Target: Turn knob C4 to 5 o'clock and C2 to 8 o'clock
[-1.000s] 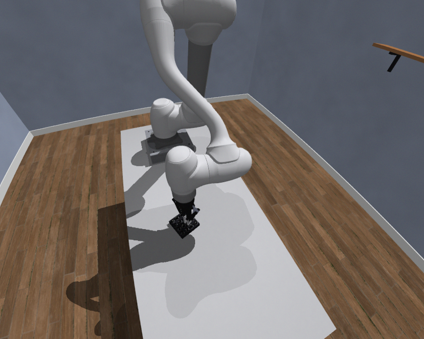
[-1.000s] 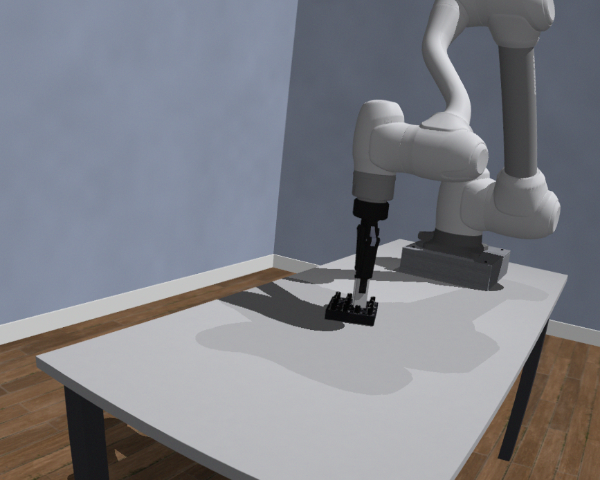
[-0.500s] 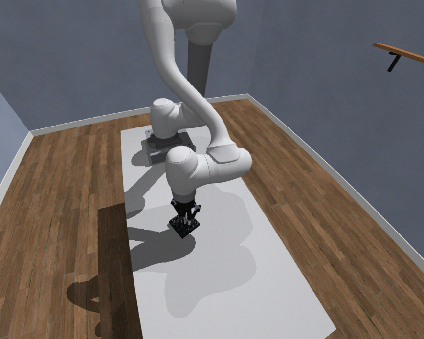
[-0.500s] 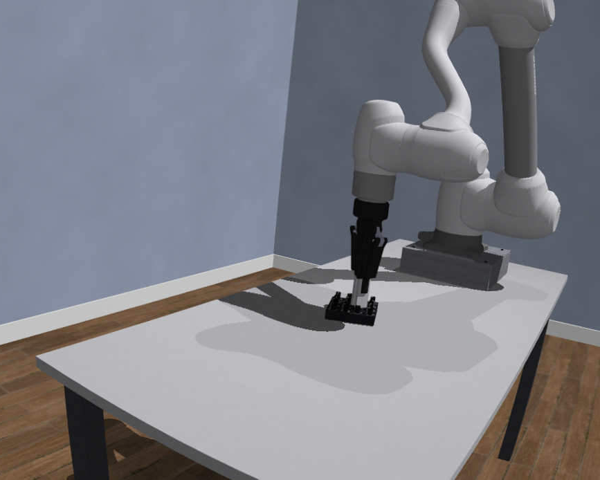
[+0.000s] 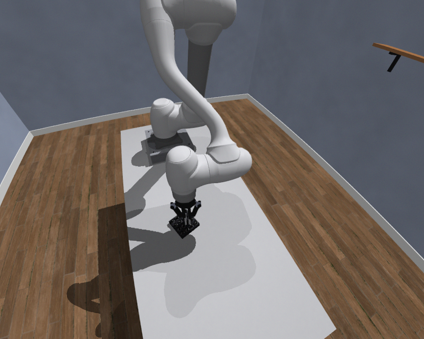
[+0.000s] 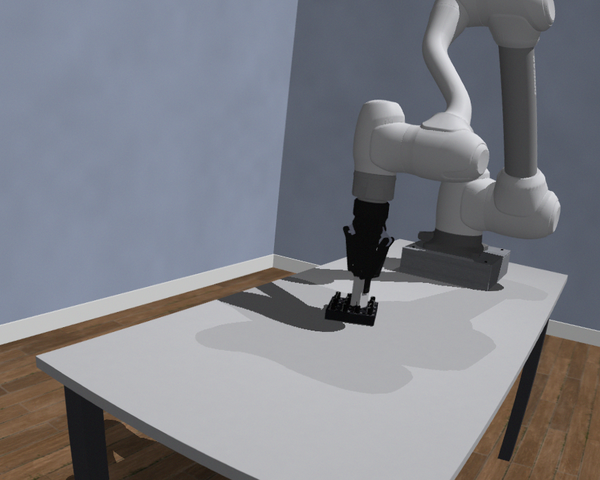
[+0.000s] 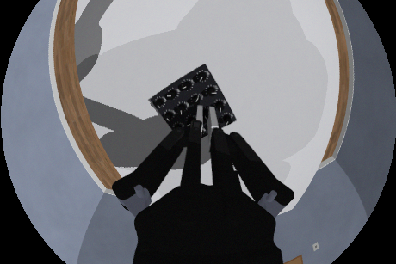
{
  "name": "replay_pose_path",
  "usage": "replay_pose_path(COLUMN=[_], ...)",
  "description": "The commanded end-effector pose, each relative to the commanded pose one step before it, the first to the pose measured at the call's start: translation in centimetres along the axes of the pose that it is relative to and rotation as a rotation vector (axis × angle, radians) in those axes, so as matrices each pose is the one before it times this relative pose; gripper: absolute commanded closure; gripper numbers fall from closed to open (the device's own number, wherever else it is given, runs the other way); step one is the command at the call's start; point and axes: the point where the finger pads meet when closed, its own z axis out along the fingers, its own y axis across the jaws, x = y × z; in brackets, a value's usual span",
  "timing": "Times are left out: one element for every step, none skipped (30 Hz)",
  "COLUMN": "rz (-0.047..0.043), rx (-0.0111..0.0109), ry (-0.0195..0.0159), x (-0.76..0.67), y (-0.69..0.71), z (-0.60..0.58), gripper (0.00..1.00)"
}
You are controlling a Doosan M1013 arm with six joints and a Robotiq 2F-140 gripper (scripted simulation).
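The black knob box [image 5: 183, 234] [image 6: 349, 318] [image 7: 193, 76] stands flat on the table, turned diagonally to its edges. My gripper [image 5: 186, 222] [image 6: 360, 301] [image 7: 205, 113] points down over it, its pale fingertips at knob height. It is shut on a knob in the inner part of the grid, whose place fits C2; the fingers largely hide this knob and its line. The knob whose place fits C4 [image 7: 186, 85] shows uncovered in the wrist view. The printed names are too small to read, and I cannot see the socket. Fingers hide part of the box's lower side.
Neighbouring knobs stand close around the fingertips. The white table [image 5: 285, 309] [image 6: 186, 387] [image 7: 258, 31] carries the robot's base block [image 5: 159, 157] [image 6: 445, 267] at its far end. Arm shadows fall across the table top and beside the box.
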Motion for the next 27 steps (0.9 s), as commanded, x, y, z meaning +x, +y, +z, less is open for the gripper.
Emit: replay_pose_path(rz=[-0.09308,-0.02541,-0.025,-0.02456,-0.02409,-0.02358,-0.02304,-0.02246,-0.02186,-0.02122,-0.02056,-0.01988,0.0,0.0,-0.01917,-0.01844,-0.01768,-0.01692,-0.01613,-0.01534,-0.01453,-0.01372,-0.0129,-0.01207,-0.01125,-0.01043,-0.00962], rx=[-0.00559,0.0,0.0,0.0,0.0,0.0,0.0,0.0,0.0,0.0,0.0,0.0,0.0,0.0,0.0,0.0,0.0,0.0,0.0,0.0,0.0,0.0,0.0,0.0,0.0,0.0,0.0], ry=[0.00108,0.0,0.0,0.0,0.0,0.0,0.0,0.0,0.0,0.0,0.0,0.0,0.0,0.0,0.0,0.0,0.0,0.0,0.0,0.0,0.0,0.0,0.0,0.0,0.0,0.0,0.0], x=[0.002,0.0,0.0,0.0,0.0,0.0,0.0,0.0,0.0,0.0,0.0,0.0,0.0,0.0,0.0,0.0,0.0,0.0,0.0,0.0,0.0,0.0,0.0,0.0,0.0,0.0,0.0], y=[-0.001,0.0,0.0,0.0,0.0,0.0,0.0,0.0,0.0,0.0,0.0,0.0,0.0,0.0,0.0,0.0,0.0,0.0,0.0,0.0,0.0,0.0,0.0,0.0,0.0,0.0,0.0], z=[-0.008,0.0,0.0,0.0,0.0,0.0,0.0,0.0,0.0,0.0,0.0,0.0,0.0,0.0,0.0,0.0,0.0,0.0,0.0,0.0,0.0,0.0,0.0,0.0,0.0,0.0,0.0], gripper=[0.95,0.95,0.95,0.95,0.95,0.95,0.95,0.95,0.95,0.95,0.95,0.95,0.95,0.95,0.95,0.95,0.95,0.95,0.95,0.95,0.95,0.95,0.95,0.95,0.95,0.95,0.95])
